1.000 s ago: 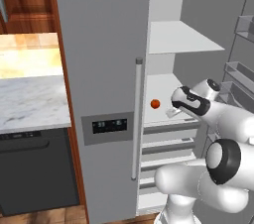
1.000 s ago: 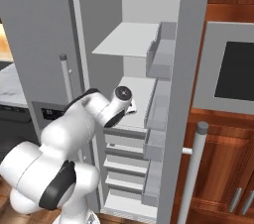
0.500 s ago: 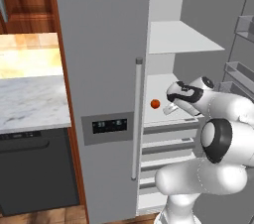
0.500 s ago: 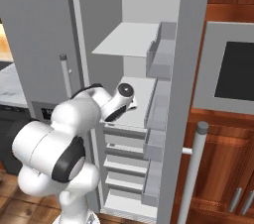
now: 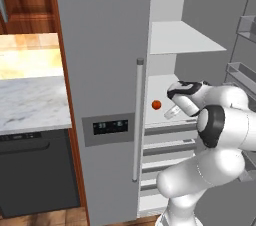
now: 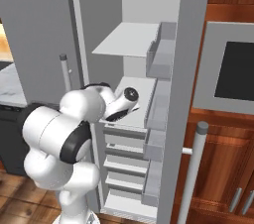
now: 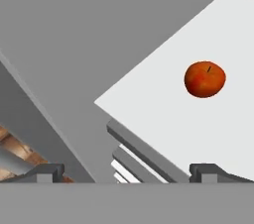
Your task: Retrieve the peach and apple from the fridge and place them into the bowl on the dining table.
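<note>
The apple (image 5: 156,104), a small deep orange-red fruit, lies alone on the white middle shelf of the fridge (image 5: 105,45), whose right side stands open. My gripper (image 5: 171,113) reaches in over that shelf's front edge, just right of the apple and apart from it. In the hand view the apple (image 7: 205,79) sits up and to the right. The gripper (image 7: 129,173) is open, its fingertips (image 7: 211,171) wide apart with nothing between them. The peach, the bowl and the dining table are out of view.
The fridge's left door is shut, with a long bar handle (image 5: 137,120) and a dark panel. An upper shelf (image 5: 180,40) hangs above my hand, with drawers below. The open right door (image 6: 193,94) carries bins. A marble counter (image 5: 30,105) stands at left.
My hand has edged left along the shelf toward the apple, and the elbow has risen. The apple has not moved; the jaws stay wide.
</note>
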